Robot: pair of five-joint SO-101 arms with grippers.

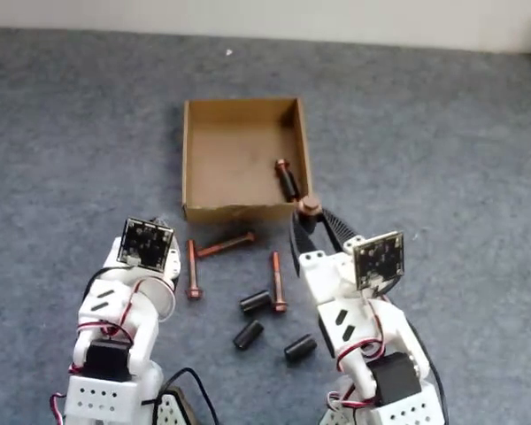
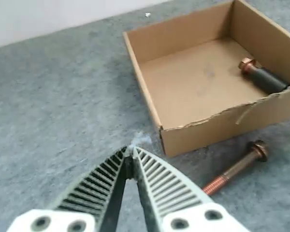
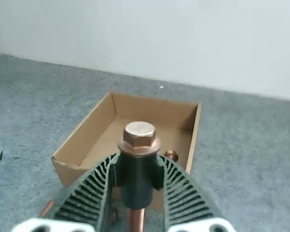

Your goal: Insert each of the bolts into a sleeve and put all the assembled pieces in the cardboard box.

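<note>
My right gripper (image 3: 137, 180) is shut on an assembled piece (image 3: 137, 164), a copper bolt in a black sleeve, held upright just outside the near right corner of the cardboard box (image 1: 195, 159). In the high view this assembled piece (image 1: 311, 209) sits at the box's corner. One assembled piece (image 1: 287, 181) lies inside the box by its right wall. My left gripper (image 2: 131, 157) is shut and empty, above the carpet left of the box's front. Three loose bolts (image 1: 223, 245) (image 1: 193, 268) (image 1: 277, 281) and three black sleeves (image 1: 256, 302) (image 1: 247, 335) (image 1: 300, 348) lie between the arms.
Grey carpet (image 1: 442, 159) covers the table all around. A pale wall (image 3: 183, 34) rises behind the box. The box's front wall (image 2: 222, 123) has a torn upper edge.
</note>
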